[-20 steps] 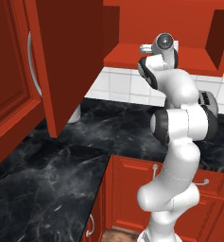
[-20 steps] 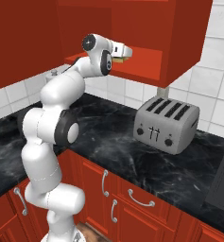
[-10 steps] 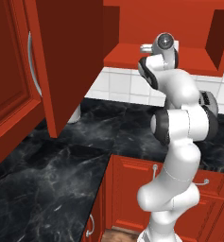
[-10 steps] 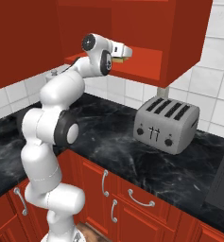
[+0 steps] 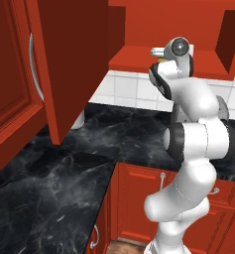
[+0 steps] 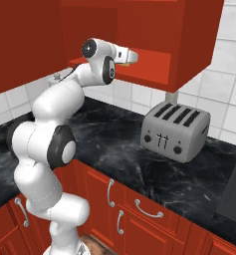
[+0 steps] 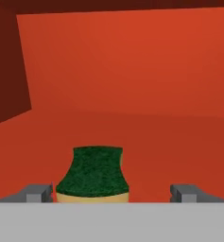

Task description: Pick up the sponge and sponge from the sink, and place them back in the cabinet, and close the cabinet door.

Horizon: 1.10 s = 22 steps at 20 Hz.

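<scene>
A sponge (image 7: 90,177), coarse dark-green top over a tan base, lies on the glossy red cabinet (image 7: 146,85) shelf, between the spread, released tool (image 7: 111,193).

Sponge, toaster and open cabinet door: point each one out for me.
sponge (image 7: 92,172): hand view, its dark green top.
toaster (image 6: 175,131): right base view, its front face.
cabinet door (image 5: 64,64): left base view, its inner face.

Silver 4-slot toaster (image 6: 175,132) sits on the black marbled surface (image 6: 119,149), below the tool & off to its right side in the right base view. Red base cupboards (image 6: 139,219) w/ silver handles run under the surface, well below the tool. White tiled wall (image 6: 229,94) behind the toaster.
</scene>
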{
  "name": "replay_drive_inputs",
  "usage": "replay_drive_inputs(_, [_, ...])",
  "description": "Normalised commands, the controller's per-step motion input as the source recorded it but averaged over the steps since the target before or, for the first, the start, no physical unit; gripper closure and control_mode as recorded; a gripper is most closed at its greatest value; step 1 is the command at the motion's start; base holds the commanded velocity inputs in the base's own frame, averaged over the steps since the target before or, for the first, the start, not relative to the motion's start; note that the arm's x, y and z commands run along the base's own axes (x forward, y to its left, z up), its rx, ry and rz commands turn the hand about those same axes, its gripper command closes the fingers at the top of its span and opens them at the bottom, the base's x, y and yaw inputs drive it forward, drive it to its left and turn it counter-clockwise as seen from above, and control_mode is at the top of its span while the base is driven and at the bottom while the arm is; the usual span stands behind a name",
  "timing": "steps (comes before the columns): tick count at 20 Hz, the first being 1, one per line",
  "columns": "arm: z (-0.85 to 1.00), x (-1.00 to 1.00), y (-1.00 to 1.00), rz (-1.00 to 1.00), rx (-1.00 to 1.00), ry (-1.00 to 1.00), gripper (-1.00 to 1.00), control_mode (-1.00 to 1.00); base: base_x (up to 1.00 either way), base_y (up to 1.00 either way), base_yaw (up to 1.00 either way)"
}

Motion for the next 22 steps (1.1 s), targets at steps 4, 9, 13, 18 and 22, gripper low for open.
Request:
replay_drive_inputs(4, [0.00,-0.58,0.02,0.00,0.00,-0.08,-1.00,-1.00,0.00,0.00,0.00])
replay_drive_inputs(9, [0.00,-0.68,0.10,0.00,0.00,-0.11,-1.00,-1.00,0.00,0.00,0.00])
replay_drive_inputs(13, [0.01,-0.77,0.18,0.00,0.00,-0.12,-1.00,-1.00,0.00,0.00,0.00])
replay_drive_inputs(18, [0.05,-0.83,0.24,0.00,0.00,-0.05,-1.00,-1.00,0.00,0.00,0.00])
replay_drive_inputs(22, [0.10,-0.86,0.21,0.00,0.00,0.00,-1.00,-1.00,0.00,0.00,0.00])
